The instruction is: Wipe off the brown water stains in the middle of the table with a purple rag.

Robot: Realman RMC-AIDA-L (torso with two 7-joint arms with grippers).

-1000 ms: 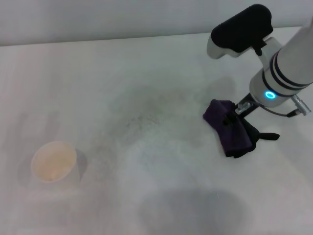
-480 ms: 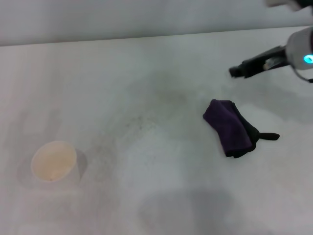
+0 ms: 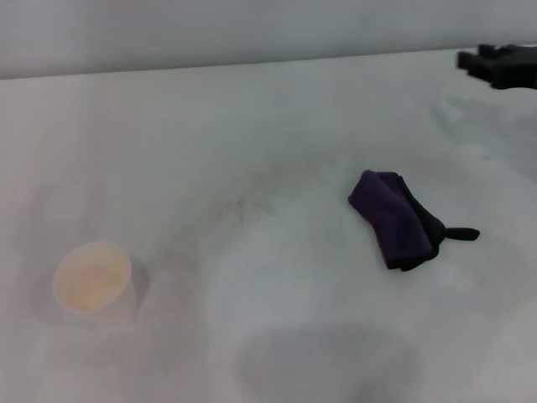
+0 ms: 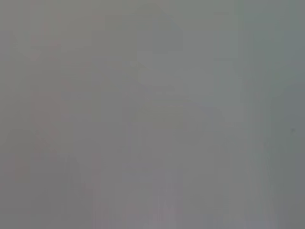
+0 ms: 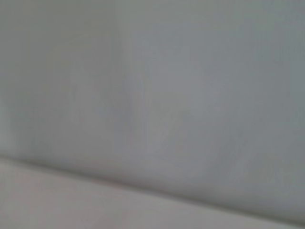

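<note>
a paper cup (image 3: 92,275) is seen at the left of the table (image 3: 268,126). faint grey smudges (image 3: 243,210) are spread across the middle (no brown blotch can be made out there). the purple rag (image 3: 401,220) is left bunched right of centre, touched by nothing. the right gripper (image 3: 499,65) is glimpsed at the far right edge, well apart from the rag; whether its fingers are apart or together cannot be told.

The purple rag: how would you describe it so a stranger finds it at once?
On the white table, look right of the middle. The purple rag lies there bunched, alone. Unlike the pale paper cup at far left, it is dark cloth with black edging.
</note>
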